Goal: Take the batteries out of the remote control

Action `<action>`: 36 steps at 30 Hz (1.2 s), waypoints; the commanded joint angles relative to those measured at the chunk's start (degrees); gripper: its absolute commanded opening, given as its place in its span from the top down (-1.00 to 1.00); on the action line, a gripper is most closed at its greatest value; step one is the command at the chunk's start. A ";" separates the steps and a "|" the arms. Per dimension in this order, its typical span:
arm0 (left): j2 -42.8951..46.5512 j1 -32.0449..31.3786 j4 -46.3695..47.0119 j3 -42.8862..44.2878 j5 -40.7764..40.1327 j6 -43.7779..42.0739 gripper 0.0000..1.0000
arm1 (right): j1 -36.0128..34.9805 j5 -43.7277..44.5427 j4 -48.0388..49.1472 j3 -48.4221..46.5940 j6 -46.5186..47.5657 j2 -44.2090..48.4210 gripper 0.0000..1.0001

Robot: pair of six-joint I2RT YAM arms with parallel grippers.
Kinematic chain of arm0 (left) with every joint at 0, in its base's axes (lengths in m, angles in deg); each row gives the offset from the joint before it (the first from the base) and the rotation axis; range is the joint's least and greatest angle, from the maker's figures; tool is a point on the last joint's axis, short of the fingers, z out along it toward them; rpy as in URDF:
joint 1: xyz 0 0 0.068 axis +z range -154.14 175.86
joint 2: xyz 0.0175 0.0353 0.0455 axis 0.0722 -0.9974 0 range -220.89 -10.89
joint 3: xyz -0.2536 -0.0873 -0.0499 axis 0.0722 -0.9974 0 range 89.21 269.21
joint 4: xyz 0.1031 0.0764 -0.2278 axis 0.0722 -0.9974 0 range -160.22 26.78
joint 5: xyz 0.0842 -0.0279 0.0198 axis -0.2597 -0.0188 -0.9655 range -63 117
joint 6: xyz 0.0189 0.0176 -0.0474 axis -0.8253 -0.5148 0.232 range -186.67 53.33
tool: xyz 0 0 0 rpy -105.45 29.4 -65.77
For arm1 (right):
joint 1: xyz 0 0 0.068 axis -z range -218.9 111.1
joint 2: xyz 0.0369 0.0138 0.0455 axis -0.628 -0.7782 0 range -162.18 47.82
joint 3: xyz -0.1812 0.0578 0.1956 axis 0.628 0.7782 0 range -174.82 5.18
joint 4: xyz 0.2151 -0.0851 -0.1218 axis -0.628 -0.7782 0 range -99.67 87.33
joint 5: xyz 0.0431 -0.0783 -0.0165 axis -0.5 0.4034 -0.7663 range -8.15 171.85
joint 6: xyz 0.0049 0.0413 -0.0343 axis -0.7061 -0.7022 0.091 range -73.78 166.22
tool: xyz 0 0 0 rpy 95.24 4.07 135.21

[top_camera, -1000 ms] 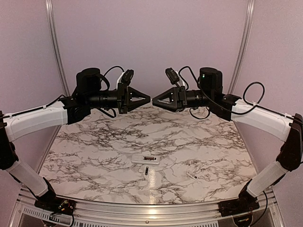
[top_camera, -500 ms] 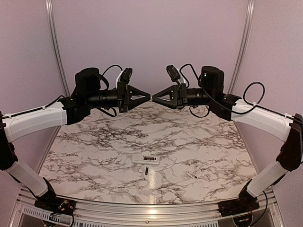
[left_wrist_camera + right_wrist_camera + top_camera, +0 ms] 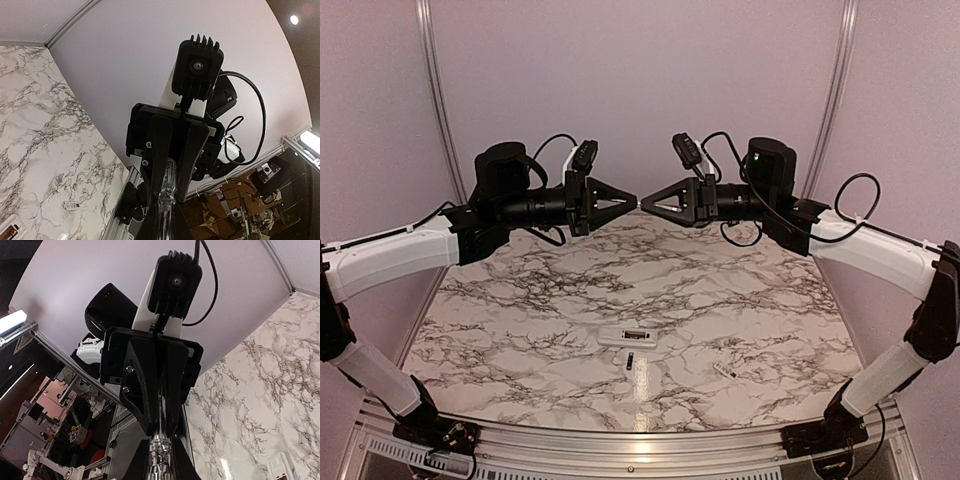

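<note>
Table (image 3: 520, 300): marble, and all task items sit toward its 6 o'clock edge. Left arm (image 3: 400, 255) and right arm (image 3: 870, 250) are both raised over the 12 o'clock side, nose to nose and well apart from the items. Left jaws shut on a thin, shiny rod-like thing; right jaws shut on the same thing.

Remote (image 3: 630, 337) lies flat, recess side up, with dark red showing inside. White chip (image 3: 724, 370) at 4 o'clock of the remote is probably the cover, so cover-off looks done. One battery (image 3: 630, 362) lies on the table just at 6 o'clock of the remote, so that one is out.

Can't locate a second cell. The dark red in the recess may be it, but it's too small to tell. My read: at least half done. Left to do: check the recess and pull the second cell if it's there.
</note>
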State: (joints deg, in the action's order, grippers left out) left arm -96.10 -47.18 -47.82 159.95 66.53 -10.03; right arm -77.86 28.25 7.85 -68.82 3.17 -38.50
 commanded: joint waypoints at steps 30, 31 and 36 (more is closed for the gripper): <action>10.00 -2.25 -28.98 -22.29 -15.14 -9.85 -0.06 | -0.23 22.59 -46.60 -11.33 37.00 -5.39 1.00; 9.24 -2.78 -28.39 -22.99 -14.94 -9.76 -0.03 | -0.24 23.13 -47.10 -11.52 37.28 -5.69 1.00; 5.11 -5.00 -28.61 -24.53 -14.93 -10.65 0.02 | -0.24 24.32 -47.29 -10.12 36.92 -5.62 1.00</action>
State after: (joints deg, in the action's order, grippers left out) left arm -88.10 -50.75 -74.73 136.49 51.49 -18.88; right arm -77.95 49.84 -37.17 -77.65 38.52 -44.69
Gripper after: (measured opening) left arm 0.494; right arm 0.109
